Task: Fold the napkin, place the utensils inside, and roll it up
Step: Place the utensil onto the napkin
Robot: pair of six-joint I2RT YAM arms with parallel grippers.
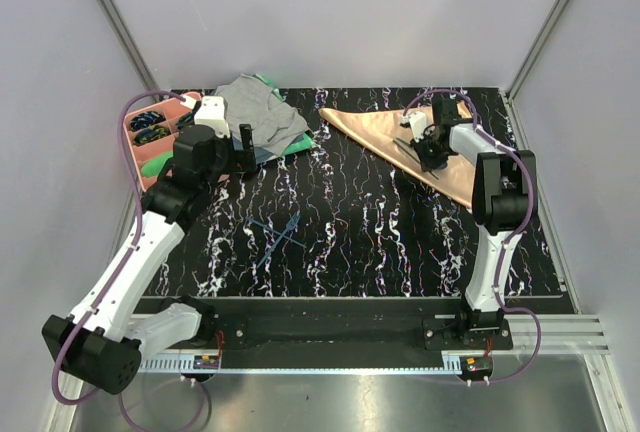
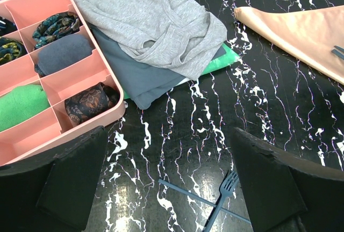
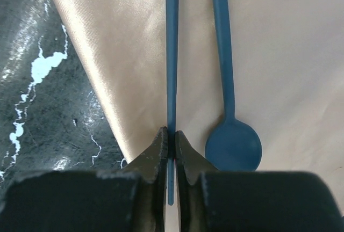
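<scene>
The peach napkin (image 1: 385,130) lies folded in a triangle at the back right; it also shows in the right wrist view (image 3: 290,55) and the left wrist view (image 2: 301,28). My right gripper (image 3: 171,138) is over its left edge, shut on a slim blue chopstick. A blue spoon (image 3: 232,146) lies on the napkin beside it. My right gripper shows in the top view (image 1: 432,155). A blue fork (image 2: 226,189) and a slim blue piece (image 2: 185,189) lie crossed on the table (image 1: 278,237). My left gripper (image 2: 169,189) is open and empty above them.
A pink compartment tray (image 2: 105,65) with rolled cloths stands at the back left. A grey cloth (image 2: 150,22) lies on darker cloth and a green cloth (image 2: 228,57) next to the tray. The black marbled table (image 1: 380,232) ends at grey walls.
</scene>
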